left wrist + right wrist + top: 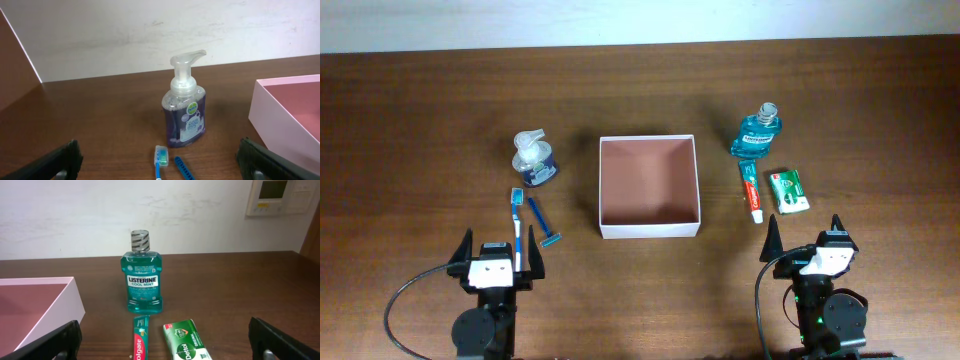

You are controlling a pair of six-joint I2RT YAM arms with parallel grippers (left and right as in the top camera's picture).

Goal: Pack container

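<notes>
Black jaws on left gripper (501,250) and right gripper (804,235): both spread wide, nothing held. Container (650,229) is empty, so the first pick is pending, in my judgement. Rec.: L arm takes toothbrush (517,225), just ahead of its jaws; come down vertical, pinch across handle, as it lies flat. R arm likewise w/ toothpaste (751,190). Container sits mid-table between the arms, ahead and inboard of each, clear of jaws.
</notes>
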